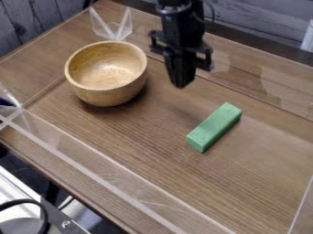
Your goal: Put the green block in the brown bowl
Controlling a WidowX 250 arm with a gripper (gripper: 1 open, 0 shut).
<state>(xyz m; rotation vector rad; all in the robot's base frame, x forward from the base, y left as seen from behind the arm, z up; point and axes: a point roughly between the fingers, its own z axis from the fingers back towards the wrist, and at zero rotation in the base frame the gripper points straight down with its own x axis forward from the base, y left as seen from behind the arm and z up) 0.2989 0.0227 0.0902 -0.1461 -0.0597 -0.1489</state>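
Note:
The green block lies flat on the wooden table, right of centre, with nothing touching it. To the left stands the brown bowl, upright and with nothing inside. My gripper hangs above the table between the two, just right of the bowl's rim and up-left of the block. Its jaws are shut with nothing between them.
The wooden table is ringed by a low clear plastic wall, which runs along the front and left sides. A black cable loop lies below the front left corner.

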